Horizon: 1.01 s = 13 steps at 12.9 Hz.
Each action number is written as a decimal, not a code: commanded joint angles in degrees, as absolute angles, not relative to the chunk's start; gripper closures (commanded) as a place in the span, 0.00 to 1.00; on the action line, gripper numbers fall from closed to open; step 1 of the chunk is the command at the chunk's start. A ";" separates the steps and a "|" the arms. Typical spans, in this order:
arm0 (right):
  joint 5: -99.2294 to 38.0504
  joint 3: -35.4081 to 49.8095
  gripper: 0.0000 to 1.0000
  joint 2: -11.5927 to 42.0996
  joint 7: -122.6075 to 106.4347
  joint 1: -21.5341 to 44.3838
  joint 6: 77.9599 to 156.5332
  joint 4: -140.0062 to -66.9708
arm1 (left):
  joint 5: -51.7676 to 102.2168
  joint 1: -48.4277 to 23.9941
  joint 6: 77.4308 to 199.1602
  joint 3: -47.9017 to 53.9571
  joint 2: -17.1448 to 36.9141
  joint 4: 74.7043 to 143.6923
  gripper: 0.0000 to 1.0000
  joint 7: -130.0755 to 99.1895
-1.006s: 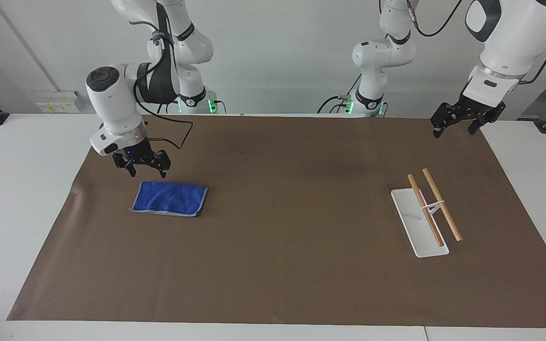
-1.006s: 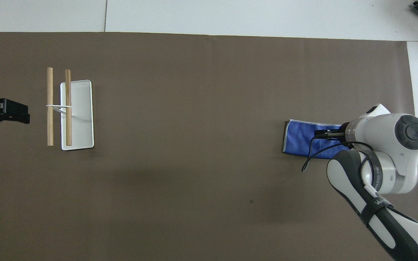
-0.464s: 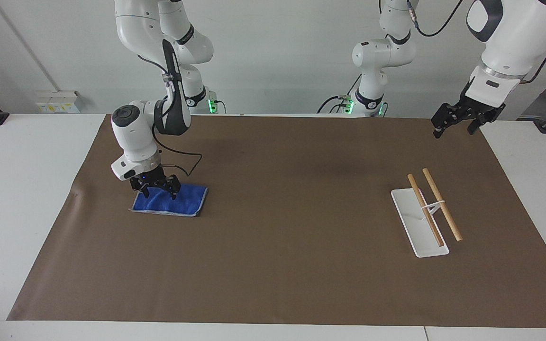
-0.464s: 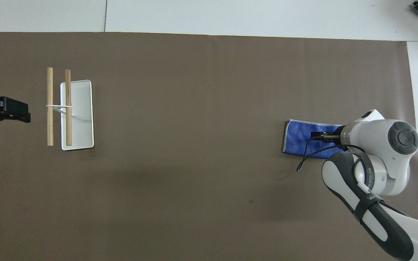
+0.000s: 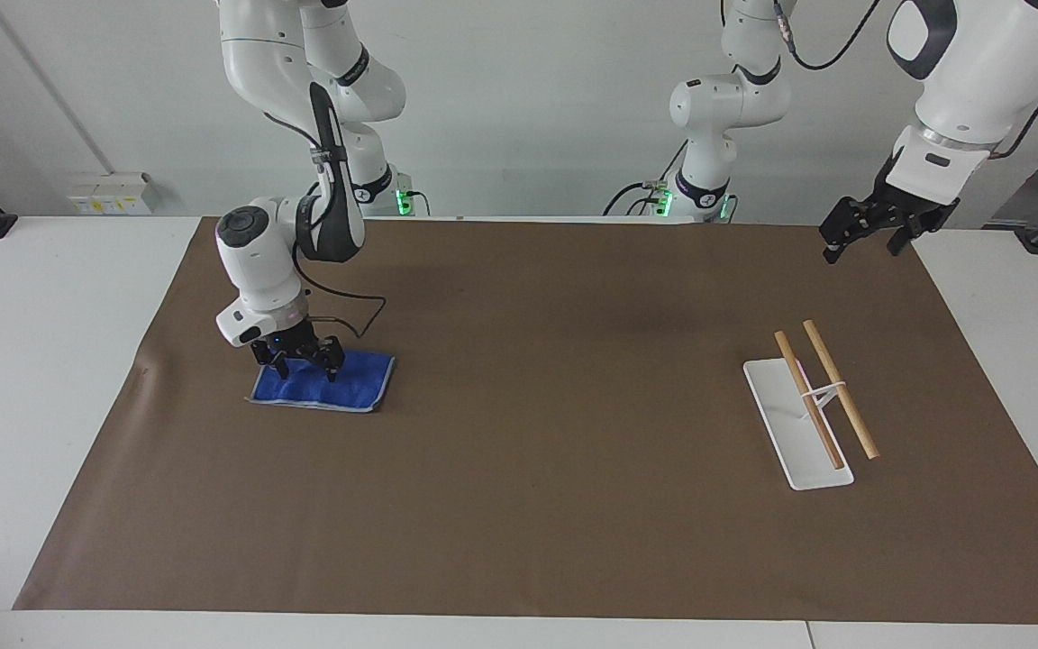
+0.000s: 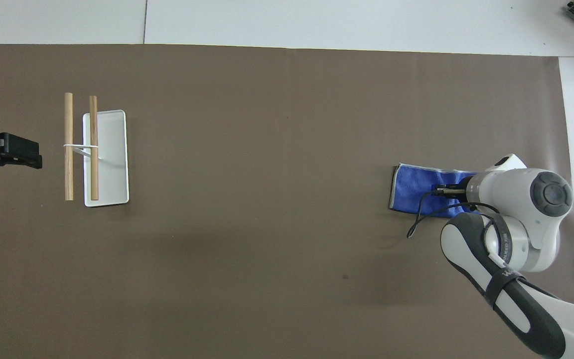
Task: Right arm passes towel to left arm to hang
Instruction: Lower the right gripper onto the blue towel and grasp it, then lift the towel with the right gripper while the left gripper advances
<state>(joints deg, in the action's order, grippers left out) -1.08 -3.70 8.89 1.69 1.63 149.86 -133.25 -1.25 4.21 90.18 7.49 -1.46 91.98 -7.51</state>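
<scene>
The blue towel (image 5: pixel 352 383) lies folded on the brown mat toward the right arm's end of the table. My right gripper (image 5: pixel 309 371) is down on the middle of it, touching the cloth. In the overhead view the right arm's wrist covers one end of the towel (image 6: pixel 414 192), and the gripper (image 6: pixel 441 189) barely shows. My left gripper (image 5: pixel 870 239) waits open and empty in the air over the mat toward the left arm's end, about as far from the robots as the rack.
A white tray-based rack (image 5: pixel 776 410) with two wooden bars (image 5: pixel 839 388) stands toward the left arm's end, also seen as the rack (image 6: pixel 112 159) from above. A black cable (image 5: pixel 352 315) loops off the right wrist. The brown mat (image 5: pixel 555 451) covers most of the table.
The right arm came down from above the mat onto the towel and settled there. The towel's edge has shifted and rippled slightly. The left arm has hardly moved.
</scene>
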 commanded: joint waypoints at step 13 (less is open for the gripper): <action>-24.85 -0.71 1.00 5.80 7.36 2.64 125.96 -113.13 | 6.32 4.66 97.70 7.47 -4.12 96.84 0.00 -21.23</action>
<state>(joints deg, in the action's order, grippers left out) -20.91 -1.64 5.45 3.94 2.90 128.41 -116.41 3.97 4.22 92.58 7.48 -1.50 92.38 -16.51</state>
